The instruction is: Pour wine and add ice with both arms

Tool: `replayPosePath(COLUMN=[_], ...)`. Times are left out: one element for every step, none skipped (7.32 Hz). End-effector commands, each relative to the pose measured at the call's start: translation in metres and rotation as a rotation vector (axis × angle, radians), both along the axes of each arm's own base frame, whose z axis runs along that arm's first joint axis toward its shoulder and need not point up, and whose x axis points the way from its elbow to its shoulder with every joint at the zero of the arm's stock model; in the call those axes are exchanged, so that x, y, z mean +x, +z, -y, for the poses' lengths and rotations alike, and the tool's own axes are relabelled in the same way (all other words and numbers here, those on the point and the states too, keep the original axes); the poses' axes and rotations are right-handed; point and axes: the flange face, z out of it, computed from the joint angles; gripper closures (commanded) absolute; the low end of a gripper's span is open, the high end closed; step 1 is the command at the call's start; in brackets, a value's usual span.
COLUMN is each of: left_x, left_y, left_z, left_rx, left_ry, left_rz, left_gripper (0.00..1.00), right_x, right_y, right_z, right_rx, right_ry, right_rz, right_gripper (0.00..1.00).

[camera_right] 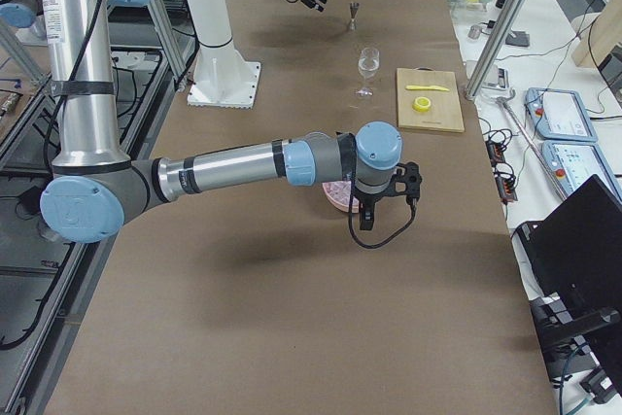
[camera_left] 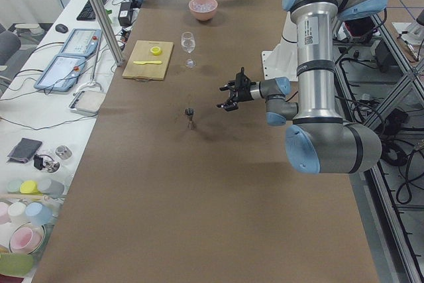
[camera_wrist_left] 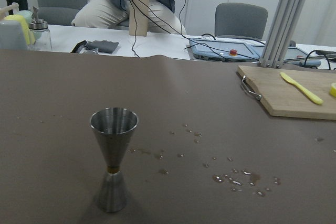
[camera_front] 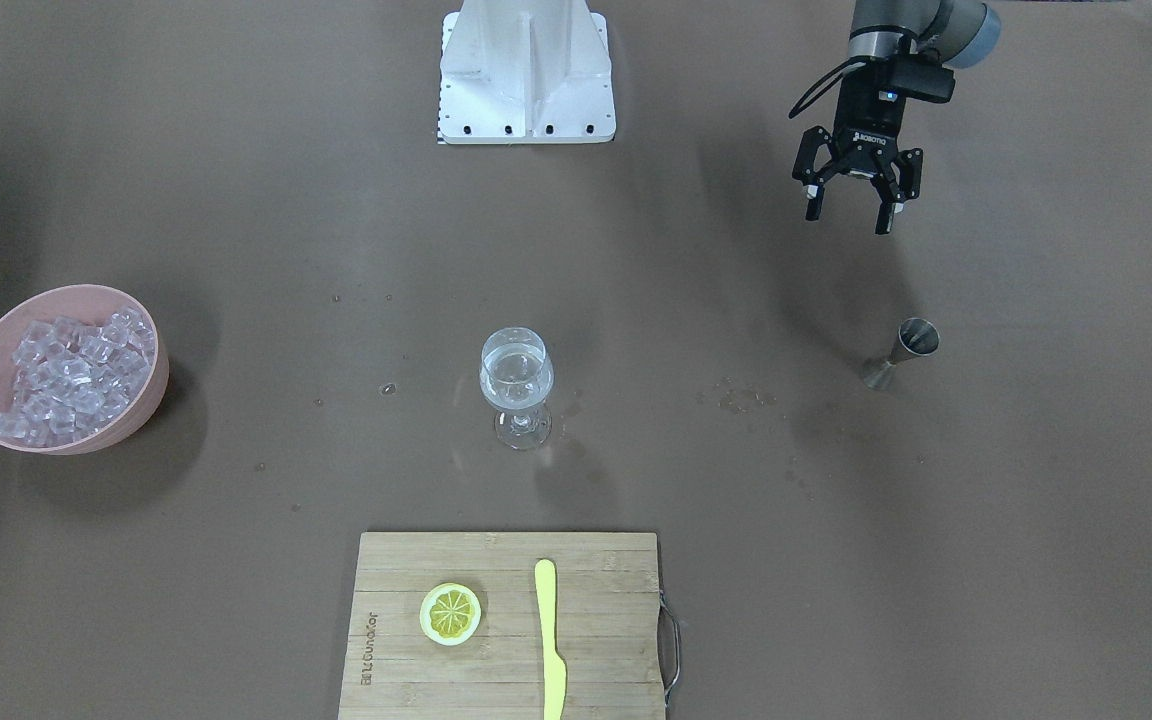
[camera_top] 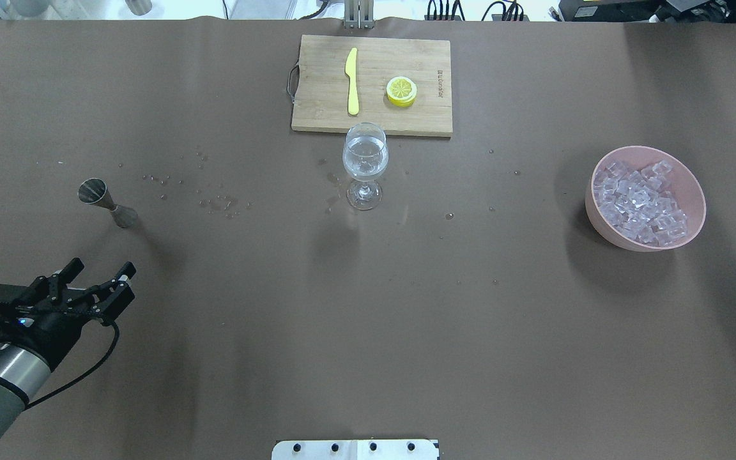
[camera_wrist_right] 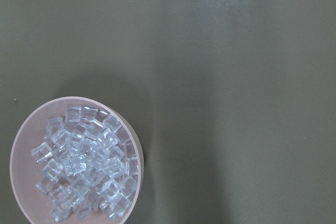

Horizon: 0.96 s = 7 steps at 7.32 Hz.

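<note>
Jaws spread, empty on left gripper (camera_front: 851, 195), parked beside the jigger (camera_front: 901, 352) robot-left of the wine glass (camera_front: 516, 392), which holds the wine (camera_front: 514, 368), so pour looks done; right gripper (camera_right: 374, 211): open, empty, staged by the ice (camera_front: 71, 375) robot-right of it.

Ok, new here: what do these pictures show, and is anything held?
Two grey jointed robot arms at a brown table. Two cameras look down, two watch from its ends, one rides each wrist. On it: a clear stemmed glass of colourless wine, a steel double-cone jigger, a pink bowl of clear ice cubes, a wooden board with a yellow knife and lemon slice. The left gripper is open, empty, near the jigger. The right gripper hangs near the bowl; it is open, empty.
</note>
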Motion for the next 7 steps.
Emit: replayPosePath(left_x=[-0.014, -0.011, -0.004, 0.001, -0.003, -0.017, -0.023], left_y=[-0.059, -0.079, -0.102, -0.123, -0.129, -0.136, -0.152], left_z=[-0.003, 0.004, 0.026, 0.052, 0.073, 0.103, 0.14], left_rx=[0.01, 0.008, 0.004, -0.01, -0.034, -0.065, -0.142], left_ry=[0.02, 0.032, 0.014, 0.0, 0.005, 0.01, 0.057], left_rz=[-0.12, -0.147, -0.156, -0.131, -0.097, -0.077, -0.008], left_gripper=[0.02, 0.02, 0.02, 0.02, 0.02, 0.02, 0.02], right_x=[-0.01, -0.016, -0.031, -0.061, -0.11, -0.148, -0.173], right_y=[-0.005, -0.017, -0.038, -0.074, -0.103, -0.125, -0.13], right_z=[0.005, 0.008, 0.017, 0.035, 0.041, 0.048, 0.047], right_rx=[0.007, 0.036, 0.054, 0.042, 0.045, 0.041, 0.067], right_ry=[-0.017, -0.029, -0.038, -0.007, -0.018, -0.009, -0.031], right_rz=[0.0, 0.006, 0.001, -0.052, -0.098, -0.131, -0.156], right_gripper=[0.0, 0.0, 0.0, 0.0, 0.0, 0.0, 0.0])
